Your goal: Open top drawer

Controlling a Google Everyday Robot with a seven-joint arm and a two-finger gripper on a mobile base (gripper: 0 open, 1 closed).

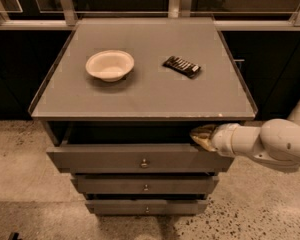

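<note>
The top drawer [115, 159] is a wide grey front with a small round metal knob [144, 162] at its centre. It stands pulled out a little from under the cabinet top, with a dark gap above it. My gripper [201, 136] reaches in from the right on a white arm [270, 146]. Its tip sits at the drawer's upper right edge, in the gap just under the cabinet top.
A grey cabinet top [150, 91] holds a white bowl [110, 65] at the left and a dark snack bar [181, 66] at the right. Two narrower drawers [146, 186] sit below the top one. The floor is speckled stone; dark cabinets stand behind.
</note>
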